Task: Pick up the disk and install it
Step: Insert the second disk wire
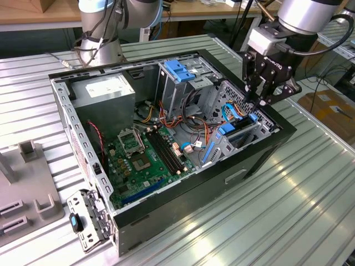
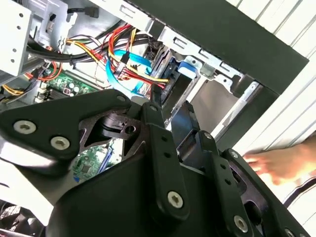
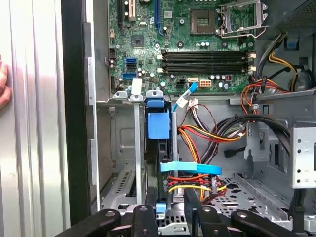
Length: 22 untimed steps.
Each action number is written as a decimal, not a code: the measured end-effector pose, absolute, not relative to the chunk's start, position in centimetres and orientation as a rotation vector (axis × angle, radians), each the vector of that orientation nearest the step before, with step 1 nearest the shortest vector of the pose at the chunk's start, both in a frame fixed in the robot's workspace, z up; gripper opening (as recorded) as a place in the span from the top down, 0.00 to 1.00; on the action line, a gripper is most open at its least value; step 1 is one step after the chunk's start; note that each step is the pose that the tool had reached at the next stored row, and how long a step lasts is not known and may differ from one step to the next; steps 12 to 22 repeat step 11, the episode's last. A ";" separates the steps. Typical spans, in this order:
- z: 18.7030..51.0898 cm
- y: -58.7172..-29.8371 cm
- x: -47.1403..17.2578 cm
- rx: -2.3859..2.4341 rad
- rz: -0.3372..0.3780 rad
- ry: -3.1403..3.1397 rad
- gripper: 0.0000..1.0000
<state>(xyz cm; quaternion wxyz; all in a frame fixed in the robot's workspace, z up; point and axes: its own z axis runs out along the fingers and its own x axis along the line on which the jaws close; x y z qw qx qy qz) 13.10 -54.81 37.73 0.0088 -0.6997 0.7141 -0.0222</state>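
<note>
Desk (image 1: pixel 288 194): ribbed metal; carries an open computer case (image 1: pixel 183 200) lying on its side.
Case contents: green circuit board (image 1: pixel 141 158) on the floor of the case; grey power supply (image 1: pixel 105 91) in the far corner at the exterior view's left; a metal drive cage with a blue latch (image 1: pixel 180 69) at the back; bundles of red, orange and yellow cables (image 3: pixel 207 133); a flat light-blue cable (image 3: pixel 190 169).
Disk (image 1: pixel 228 131): stands on edge in a narrow metal bay at the case's corner on the exterior view's right, beside the black wall.
Disk axis: in the first wrist view the disk (image 3: pixel 159 126) shows edge-on as a thin dark strip with a blue rail and a blue tab; its long axis runs from the circuit board side towards the gripper.
Gripper (image 1: pixel 256 102): black, hangs just above the bay, pointing down at the disk's upper edge.
Fingers: partly open.
Other: a person's hand (image 2: pixel 281 163) rests on the desk outside the black wall.
</note>
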 end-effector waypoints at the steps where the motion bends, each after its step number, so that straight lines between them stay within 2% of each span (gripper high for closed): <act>1: 37.7 -54.8 12.6 -2.185 -0.071 2.230 0.64; 5: 37.6 -54.8 10.8 -2.185 -0.071 2.230 0.64; 22: 37.6 -54.8 10.8 -2.185 -0.071 2.230 0.64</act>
